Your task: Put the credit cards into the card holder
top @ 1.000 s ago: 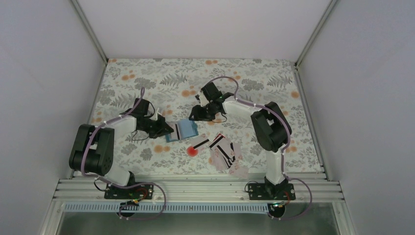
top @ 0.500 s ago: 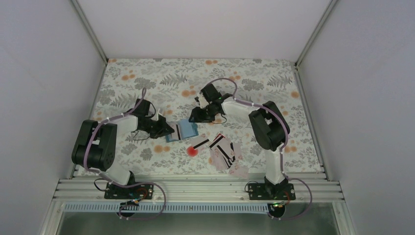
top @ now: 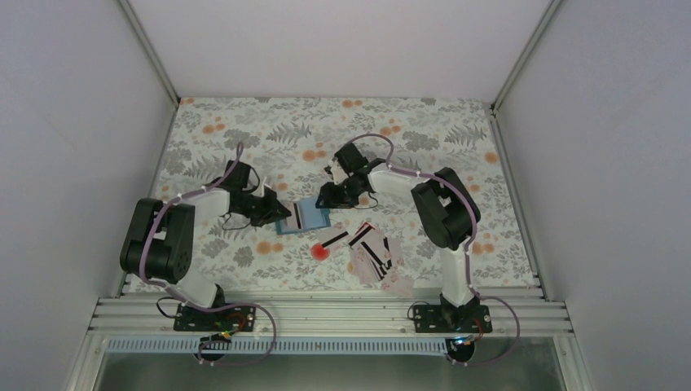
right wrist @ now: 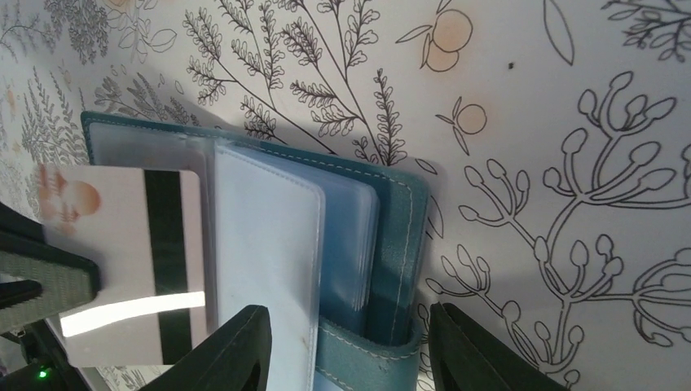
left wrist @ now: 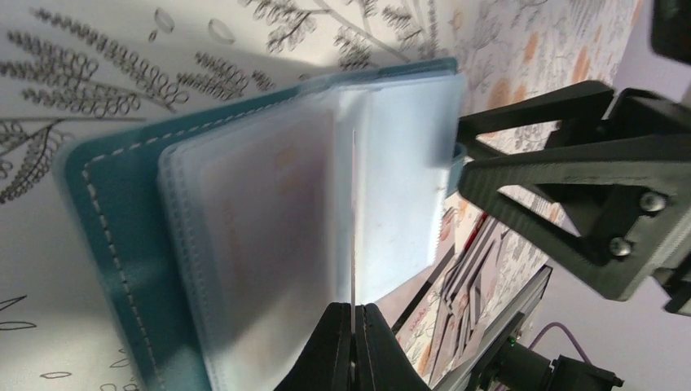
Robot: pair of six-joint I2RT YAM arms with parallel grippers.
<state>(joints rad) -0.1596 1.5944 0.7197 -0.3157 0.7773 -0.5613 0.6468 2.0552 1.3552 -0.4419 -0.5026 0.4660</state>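
Note:
The blue card holder [top: 314, 217] lies open on the floral mat, its clear sleeves [left wrist: 269, 212] fanned out. My left gripper [top: 279, 213] is shut on a pale credit card with a black stripe [right wrist: 122, 244], seen edge-on in the left wrist view [left wrist: 354, 228], with its far end above the sleeves. My right gripper [top: 327, 198] is open, its jaws straddling the holder's far edge and closing tab [right wrist: 367, 346]. Several more credit cards [top: 376, 257] lie in a loose pile at the front, one apart [top: 334, 239] beside a round red spot [top: 320, 251].
The floral mat [top: 244, 147] covers the table inside white walls. An aluminium rail [top: 326, 314] runs along the near edge by the arm bases. The right gripper's black frame [left wrist: 587, 179] stands close behind the holder in the left wrist view.
My left gripper has held the card almost still over the holder. My right gripper has moved slightly down onto the holder's far edge.

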